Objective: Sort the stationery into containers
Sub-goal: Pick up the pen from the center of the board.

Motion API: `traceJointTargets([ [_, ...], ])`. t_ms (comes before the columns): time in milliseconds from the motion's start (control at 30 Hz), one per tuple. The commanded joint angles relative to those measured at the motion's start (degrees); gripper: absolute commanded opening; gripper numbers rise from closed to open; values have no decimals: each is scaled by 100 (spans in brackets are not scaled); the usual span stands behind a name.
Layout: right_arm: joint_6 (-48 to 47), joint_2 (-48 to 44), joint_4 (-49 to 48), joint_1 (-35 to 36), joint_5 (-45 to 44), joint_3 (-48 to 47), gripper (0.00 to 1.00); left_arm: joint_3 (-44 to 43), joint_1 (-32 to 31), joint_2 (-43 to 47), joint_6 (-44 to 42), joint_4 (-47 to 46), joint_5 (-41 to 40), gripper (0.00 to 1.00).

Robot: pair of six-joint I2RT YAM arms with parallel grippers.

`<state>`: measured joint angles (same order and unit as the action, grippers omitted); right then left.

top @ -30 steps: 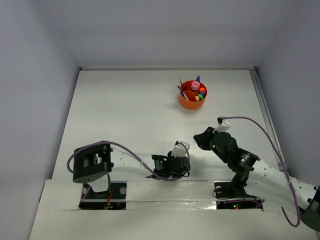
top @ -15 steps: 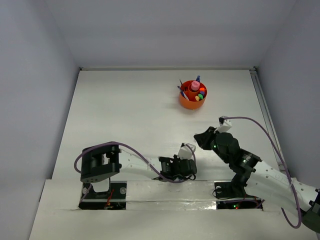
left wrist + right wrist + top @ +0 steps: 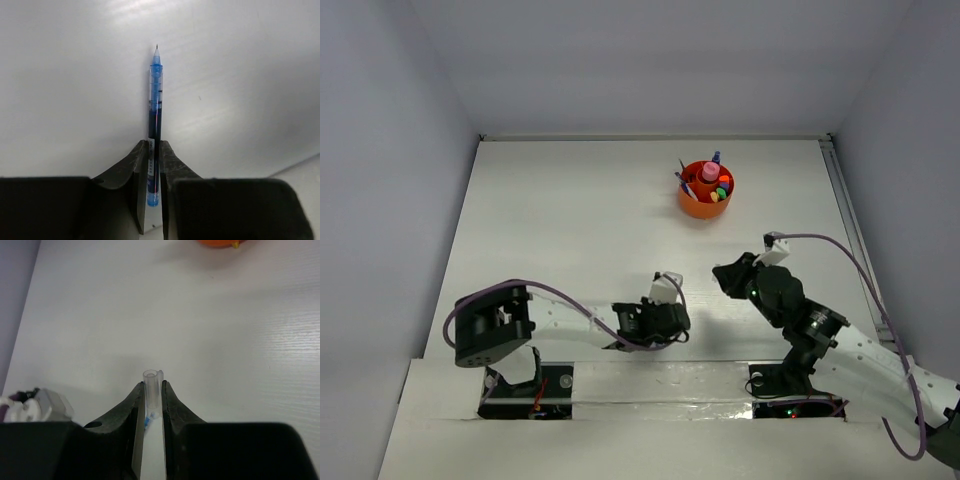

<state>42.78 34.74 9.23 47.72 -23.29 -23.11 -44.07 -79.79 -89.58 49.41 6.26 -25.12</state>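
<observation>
Top view. Tub (image 3: 700, 210) stands at the far side of the table (image 3: 570, 220), right of centre, already holding mixed items. Left gripper (image 3: 672, 322) sits low by the near edge, mid-table. Right gripper (image 3: 723, 276) is just beside it, further out and nearer the tub. What either holds is too small to make out here.

Left wrist. Left gripper (image 3: 154, 150) is closed tight on a blue pen (image 3: 155, 110), clamped at its rear end. The pen's long axis runs straight out along the fingers (image 3: 141, 155), bare tip leading, over bare table.

Right wrist. Right gripper (image 3: 152, 390) is pinched on a clear tube, probably the pen's cap (image 3: 152, 382). It lies along the fingers with its open mouth outward. The tub's edge (image 3: 220, 242) shows far ahead, slightly right.

Judgement: the pen goes uncapped or gets capped first. Capping needs tip and mouth turned to face each other on one line. For the drop, the tub lies ahead-right of the left gripper, well apart.
</observation>
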Motion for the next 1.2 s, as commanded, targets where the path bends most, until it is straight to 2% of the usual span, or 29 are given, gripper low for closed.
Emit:
traceJointTargets([
  [0, -410, 15, -246, 44, -229, -543, 0, 48, 455, 755, -527, -1075, -81, 0],
  [67, -534, 137, -360, 44, -194, -764, 0, 109, 569, 985, -984, -1835, -10, 0],
  [100, -656, 286, -526, 44, -141, -878, 0, 179, 692, 1152, -1134, -2535, 77, 0],
  [300, -1000, 1322, -1387, -104, 184, -1660, 0, 741, 1430, 1724, -1890, -3955, 815, 0],
  [500, -1123, 2159, -2100, -325, 703, -2373, 0, 1146, 2107, 2268, -2356, -4326, 1500, 0],
  [600, -1167, 2414, -2163, -378, 764, -2619, 0, 1392, 2380, 2454, -2418, -4536, 1791, 0],
  [900, -1027, 3082, -2137, -624, 1125, -2918, 0, 1700, 2495, 2814, -2480, -4853, 2073, 0],
  [1167, -939, 3170, -2198, -624, 1265, -2892, 0, 1736, 2495, 2867, -2462, -4880, 2108, 0],
])
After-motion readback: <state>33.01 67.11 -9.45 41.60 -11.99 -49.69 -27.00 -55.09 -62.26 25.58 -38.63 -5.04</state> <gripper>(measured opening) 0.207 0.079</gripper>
